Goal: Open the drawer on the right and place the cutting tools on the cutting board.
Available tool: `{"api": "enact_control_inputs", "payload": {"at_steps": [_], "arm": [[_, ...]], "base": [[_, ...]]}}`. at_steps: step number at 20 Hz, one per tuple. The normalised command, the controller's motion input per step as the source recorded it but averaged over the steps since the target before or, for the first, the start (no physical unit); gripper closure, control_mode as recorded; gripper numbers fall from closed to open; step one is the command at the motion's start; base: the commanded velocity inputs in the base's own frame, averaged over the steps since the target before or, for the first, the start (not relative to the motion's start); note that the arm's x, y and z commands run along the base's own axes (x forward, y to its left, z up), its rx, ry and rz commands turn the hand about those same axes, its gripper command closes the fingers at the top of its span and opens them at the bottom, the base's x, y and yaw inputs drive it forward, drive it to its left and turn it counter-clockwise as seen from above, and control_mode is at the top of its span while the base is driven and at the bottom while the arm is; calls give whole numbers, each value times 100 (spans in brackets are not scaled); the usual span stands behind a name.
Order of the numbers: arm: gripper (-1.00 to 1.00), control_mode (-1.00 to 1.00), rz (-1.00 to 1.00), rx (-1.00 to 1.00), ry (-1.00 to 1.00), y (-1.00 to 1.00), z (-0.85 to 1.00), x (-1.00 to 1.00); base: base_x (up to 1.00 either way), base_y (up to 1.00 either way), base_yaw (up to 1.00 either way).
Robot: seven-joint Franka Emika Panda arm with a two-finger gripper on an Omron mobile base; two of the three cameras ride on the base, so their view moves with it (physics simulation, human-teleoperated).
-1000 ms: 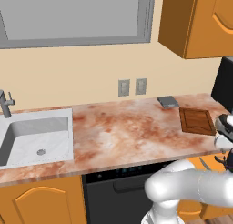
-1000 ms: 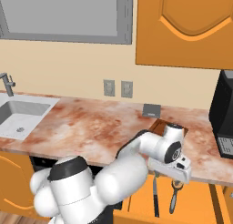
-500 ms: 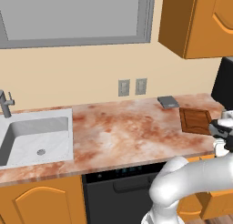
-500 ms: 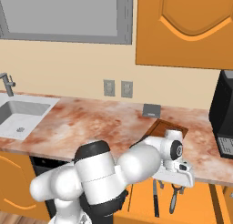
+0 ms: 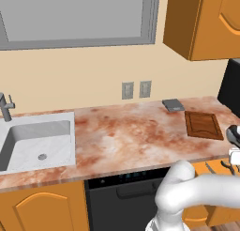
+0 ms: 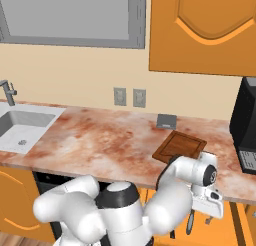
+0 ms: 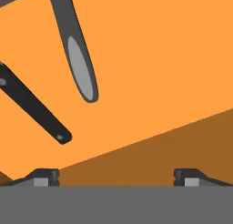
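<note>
Since a second ago the arm has swung lower and its hand has moved right and lower, still above the open drawer (image 6: 235, 225), which stands pulled out below the counter's front edge, just under the cutting board (image 6: 180, 146). The gripper (image 7: 116, 176) hangs over the drawer's bright orange floor with its fingers (image 7: 45, 176) spread wide and nothing between them. The cutting tools (image 7: 78, 59) lie on that floor ahead of the fingertips: one slim dark grey handle with a lighter grey oval inset, and beside it a thin black handle with a small hole near its rounded end. The board, dark reddish-brown with a groove along its edge, lies bare on the counter (image 5: 131, 136) near the small grey pad (image 6: 165, 121).
</note>
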Motion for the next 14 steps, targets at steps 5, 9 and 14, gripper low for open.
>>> {"api": "enact_control_inputs", "payload": {"at_steps": [5,9,14], "arm": [[-100,-100,0,3,-12,0,-40,-2],[-100,-100,0,0,-10,0,-35,-3],[-100,-100,0,0,-7,0,-38,-17]], "base": [[0,0,0],[0,0,0],[0,0,0]]}}
